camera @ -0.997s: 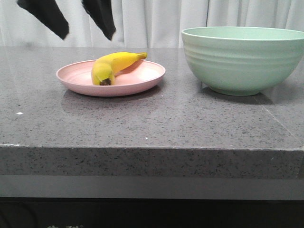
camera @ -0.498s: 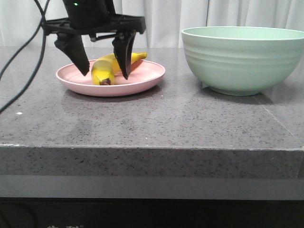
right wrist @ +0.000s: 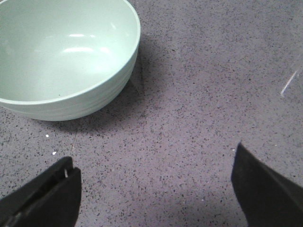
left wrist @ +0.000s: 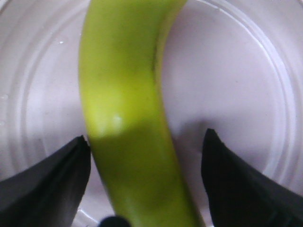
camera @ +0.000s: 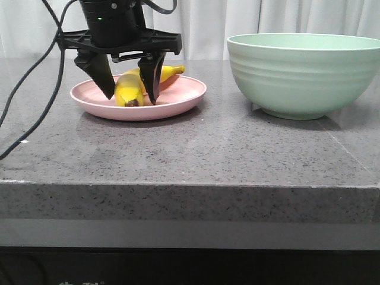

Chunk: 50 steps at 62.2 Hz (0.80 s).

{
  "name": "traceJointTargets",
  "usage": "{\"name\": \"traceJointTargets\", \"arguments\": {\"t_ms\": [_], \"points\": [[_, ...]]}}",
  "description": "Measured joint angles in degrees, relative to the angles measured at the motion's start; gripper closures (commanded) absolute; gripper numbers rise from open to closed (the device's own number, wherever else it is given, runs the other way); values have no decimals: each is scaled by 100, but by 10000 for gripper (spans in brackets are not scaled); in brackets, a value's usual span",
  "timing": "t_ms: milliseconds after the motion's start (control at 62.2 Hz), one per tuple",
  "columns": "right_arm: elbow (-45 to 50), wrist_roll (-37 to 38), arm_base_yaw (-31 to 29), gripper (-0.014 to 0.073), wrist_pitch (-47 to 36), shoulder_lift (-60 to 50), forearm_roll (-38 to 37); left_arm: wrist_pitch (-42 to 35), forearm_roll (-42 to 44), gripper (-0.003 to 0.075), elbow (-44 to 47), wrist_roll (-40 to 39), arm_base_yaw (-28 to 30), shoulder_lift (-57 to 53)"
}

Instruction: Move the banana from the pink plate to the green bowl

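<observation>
1. Banana [camera: 138, 85] lies on the pink plate [camera: 184, 95], its dark-tipped end toward the camera and its stem end toward the back of the table; it is not yet lifted.
2. Left gripper [camera: 127, 95] is spread apart and lowered over the plate, one finger on each side of the banana's thick near half. In the left wrist view the banana [left wrist: 128, 118] runs between the two dark fingers [left wrist: 47, 189], with one finger just beside the peel and the other standing off with bare plate between.
3. Risk, as I judge it: the banana sits off-centre between the fingers, so closing could push it sideways across the smooth plate before both sides bite, or roll it out of the grip.
4. Another risk: the fingertips look low, near the plate surface; a squeeze could drag or tip the shallow plate.
5. The curved, slick peel may pivot in a narrow pinch during the carry.
6. The green bowl [camera: 303, 71] stands well apart and much taller than the plate, so a low carry could knock its rim.
7. Right gripper [right wrist: 151, 189] hangs unclenched and empty over bare table near the green bowl.
</observation>
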Motion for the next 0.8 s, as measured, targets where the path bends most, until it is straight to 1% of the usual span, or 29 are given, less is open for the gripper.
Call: {"name": "traceJointTargets", "arguments": {"t_ms": [145, 225, 257, 418, 531, 804], "points": [[0, 0, 0, -60, 0, 0, 0, 0, 8, 250, 0, -22, 0, 36], [0, 0, 0, -60, 0, 0, 0, 28, 8, 270, -18, -31, 0, 70], [0, 0, 0, -60, 0, 0, 0, 37, 8, 287, -27, -31, 0, 70], [0, 0, 0, -60, 0, 0, 0, 26, 8, 429, -31, -53, 0, 85], [0, 0, 0, -60, 0, 0, 0, -6, -2, 492, -40, -53, 0, 85], [0, 0, 0, -60, 0, 0, 0, 104, -49, 497, -30, 8, 0, -50]]}}
